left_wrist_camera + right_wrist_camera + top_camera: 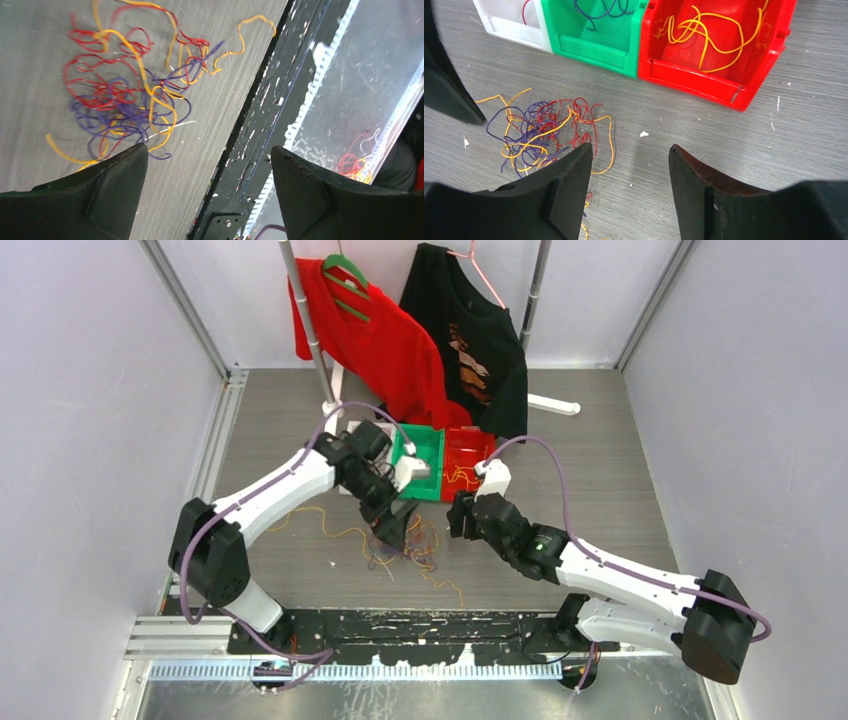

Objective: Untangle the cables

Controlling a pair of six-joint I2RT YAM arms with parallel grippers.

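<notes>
At far left, a stray orange wire (497, 97) on the grey surface (600, 440), trailing out from the heap. Next, left jaws wide open and empty, tips well above the cables (410, 548): a loose tangle of red, orange and purple strands, flat on the surface, near the black plate (420, 625) at the front edge. Behind the tangle, three bins side by side: white bin (506, 22) with a red strand (525, 10) inside, green bin (594, 37) with dark blue strands (599, 9), red bin (724, 75) with orange strands (704, 32). Right of the tangle, right jaws apart too, gripping nothing, clear of the strands, over bare surface before the red bin. At the back, a red shirt (365, 335) and a black shirt (475, 340) on hangers.
</notes>
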